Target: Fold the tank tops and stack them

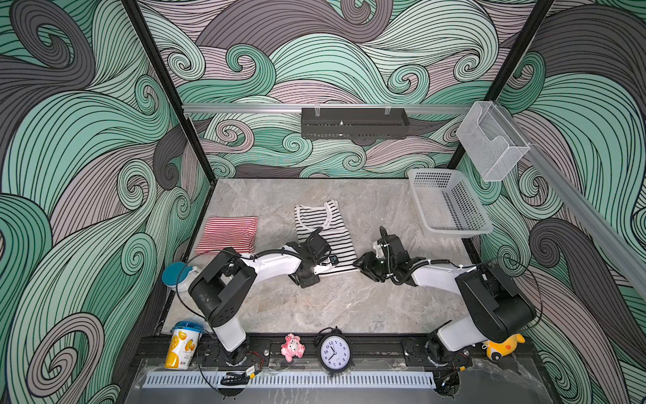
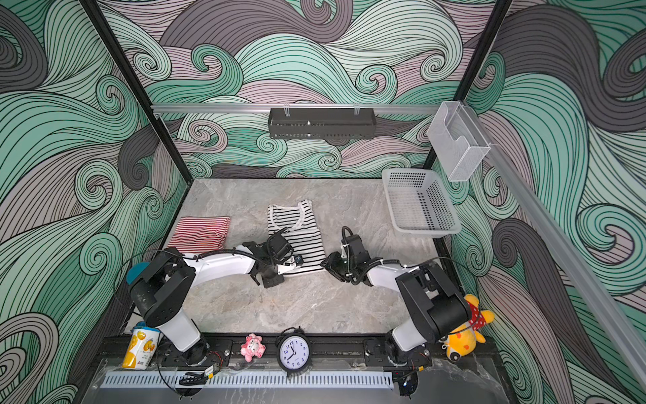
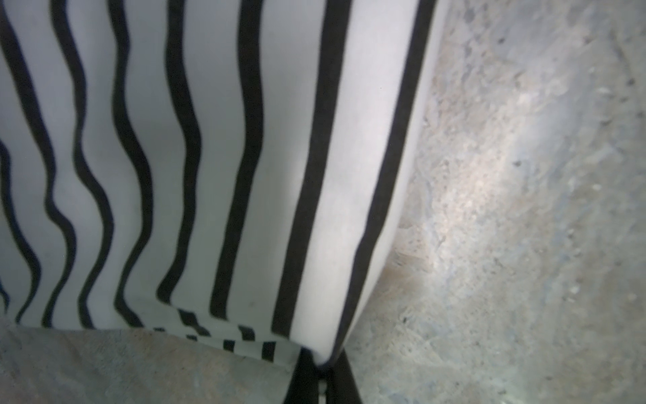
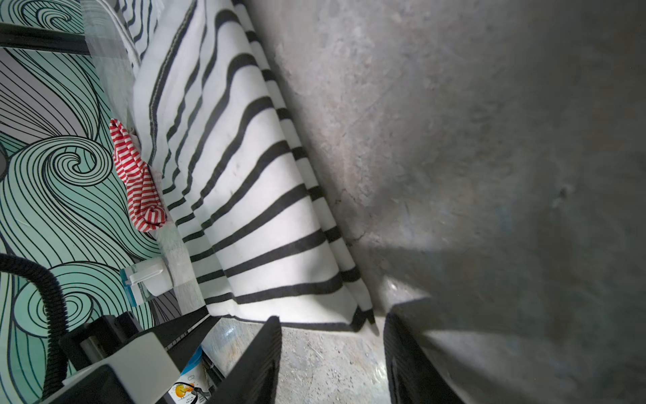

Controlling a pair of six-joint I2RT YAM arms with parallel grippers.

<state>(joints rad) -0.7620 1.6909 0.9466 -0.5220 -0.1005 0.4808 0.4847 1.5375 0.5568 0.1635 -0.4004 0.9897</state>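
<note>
In both top views the black-and-white striped tank top (image 1: pixel 316 218) (image 2: pixel 309 245) lies flat in the middle of the table, neckline to the far side. The red-and-white striped tank top (image 1: pixel 229 232) (image 2: pixel 201 232) lies folded to its left. My left gripper (image 1: pixel 306 280) (image 3: pixel 321 379) sits at the near-left hem corner, shut on that corner of the black-and-white top (image 3: pixel 209 157). My right gripper (image 1: pixel 360 265) (image 4: pixel 332 349) is open, low over the table just short of the near-right hem corner (image 4: pixel 363 320), with bare table between its fingers (image 4: pixel 265 349). The red top (image 4: pixel 140 182) shows beyond.
A white perforated basket (image 1: pixel 451 210) stands at the back right. Along the front rail are a yellow can (image 1: pixel 183 344), a pink toy (image 1: pixel 293 347), a black clock (image 1: pixel 335 352) and a yellow plush (image 1: pixel 503 346). A teal-lidded container (image 1: pixel 176 274) sits at the left edge.
</note>
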